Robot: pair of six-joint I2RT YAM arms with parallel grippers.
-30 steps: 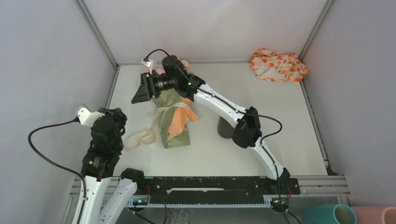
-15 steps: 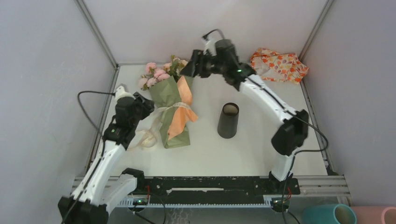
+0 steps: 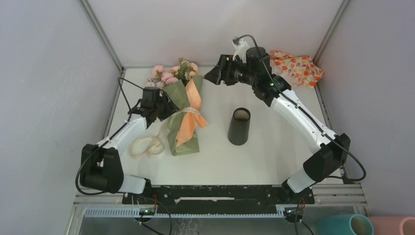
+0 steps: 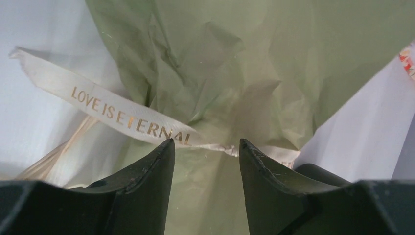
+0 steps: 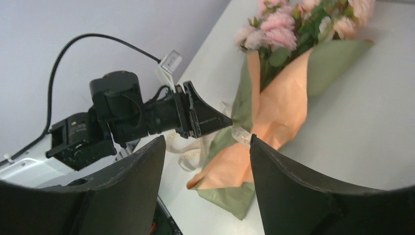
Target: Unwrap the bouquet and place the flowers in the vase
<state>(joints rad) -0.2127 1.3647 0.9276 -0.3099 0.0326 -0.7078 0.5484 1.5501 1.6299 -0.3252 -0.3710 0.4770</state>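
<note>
The bouquet [image 3: 183, 122] lies on the table with its pink roses [image 3: 171, 74] toward the back, wrapped in sage-green and orange paper. A cream ribbon [image 4: 122, 116] printed "LOVE IS ETERNAL" is tied round the green paper [image 4: 220, 73]. My left gripper [image 3: 169, 105] is open at the wrap's left side, and in the left wrist view its tips [image 4: 206, 147] sit just short of the ribbon's knot. My right gripper [image 3: 215, 76] hangs open above the table, right of the flowers, holding nothing. The black vase [image 3: 239, 126] stands upright right of the bouquet.
A loose ribbon loop [image 3: 147, 145] lies left of the wrap's base. An orange-and-white patterned cloth [image 3: 292, 67] sits in the back right corner. Teal [image 3: 345, 225] and pink [image 3: 401, 226] cylinders stand off the table at the bottom right. Walls enclose three sides.
My left arm moved down and right to the bouquet's ribbon. My right arm swung off the bouquet top to the right. Both grippers' jaws widened.
</note>
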